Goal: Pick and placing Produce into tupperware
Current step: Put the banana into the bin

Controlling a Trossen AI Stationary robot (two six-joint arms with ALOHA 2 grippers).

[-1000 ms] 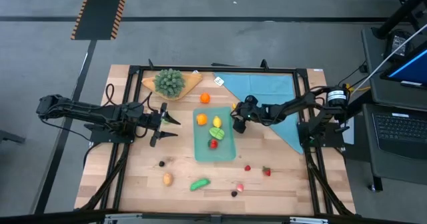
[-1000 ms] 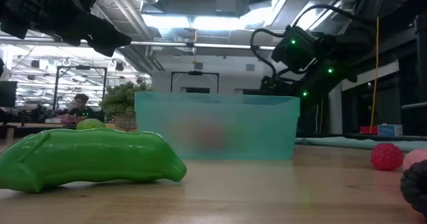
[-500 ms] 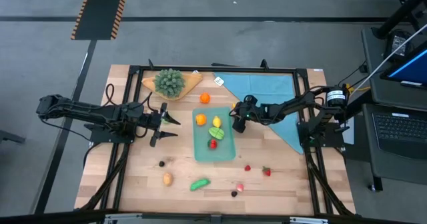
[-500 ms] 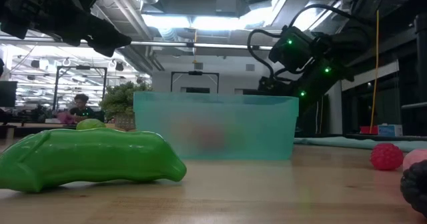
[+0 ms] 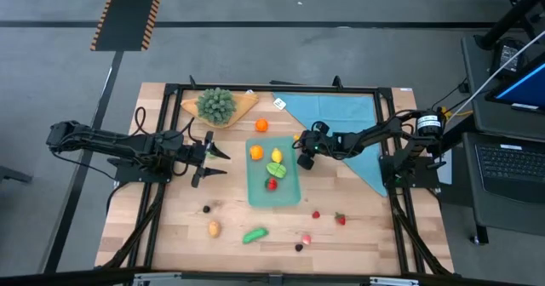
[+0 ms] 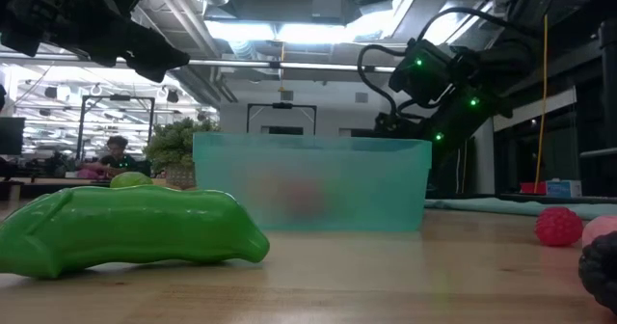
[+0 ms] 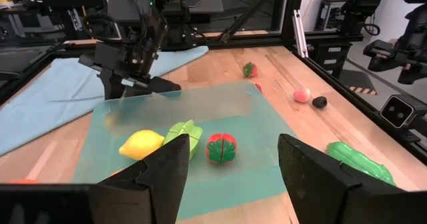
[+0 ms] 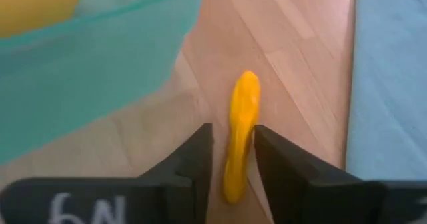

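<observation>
Item: my R gripper (image 8: 230, 159), fingers closed narrow on a slim yellow-orange produce piece (image 8: 240, 134), smooth, curved, lying on bare wood. Tupperware (image 5: 273, 199) wall just beside at 9 o'clock; blue cloth (image 5: 345, 116) edge at 3. My L gripper (image 5: 213, 158) half-open, empty, well W of tub.

high: overhead, straight down | low: table-level | wrists: close | shared: tupperware (image 5: 273, 174)

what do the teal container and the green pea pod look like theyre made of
Container: likely thin translucent plastic, frosted finish; the toy produce inside shows blurred through its wall. Green pea pod: probably moulded plastic, smooth and slightly glossy, with soft highlights along its bumps.
</observation>
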